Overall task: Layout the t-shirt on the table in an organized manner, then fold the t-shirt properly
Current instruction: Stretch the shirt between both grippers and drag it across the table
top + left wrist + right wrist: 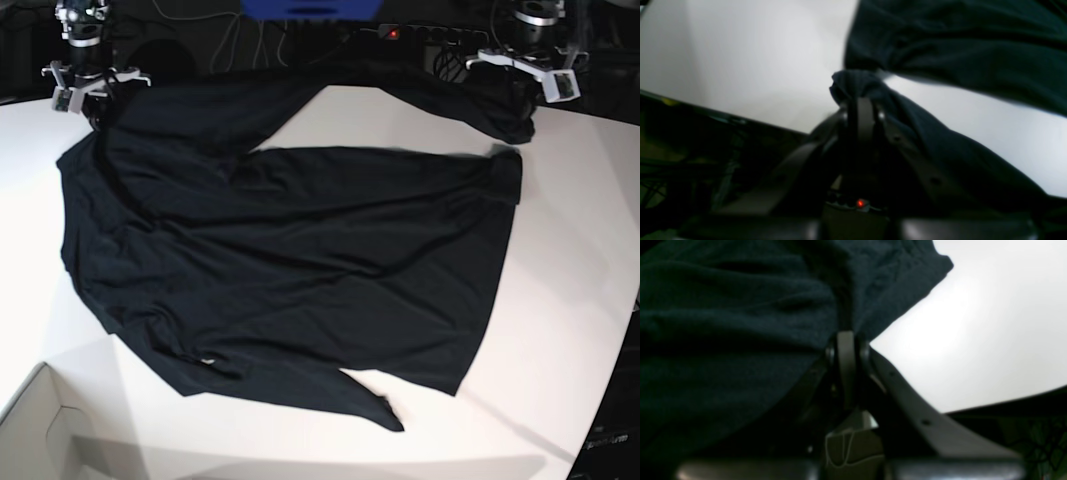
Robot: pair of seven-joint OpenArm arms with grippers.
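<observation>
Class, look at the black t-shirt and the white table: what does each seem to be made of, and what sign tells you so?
The t-shirt looks like thin, soft knit cloth, matte: it drapes and wrinkles. The table seems a hard, smooth board with a faint sheen, perhaps laminate; the exact material is not clear.

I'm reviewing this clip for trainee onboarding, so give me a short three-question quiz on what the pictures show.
1. True or false: both grippers are shut on the plain black short-sleeved t-shirt.
2. Where does the left gripper pinch the fabric in the base view: A) far right, B) near left, C) centre?
3. What pale object sits at the near-left corner of the smooth white table?

Key:
1. True; the right gripper also clamps cloth.
2. A.
3. A cardboard box.
</observation>
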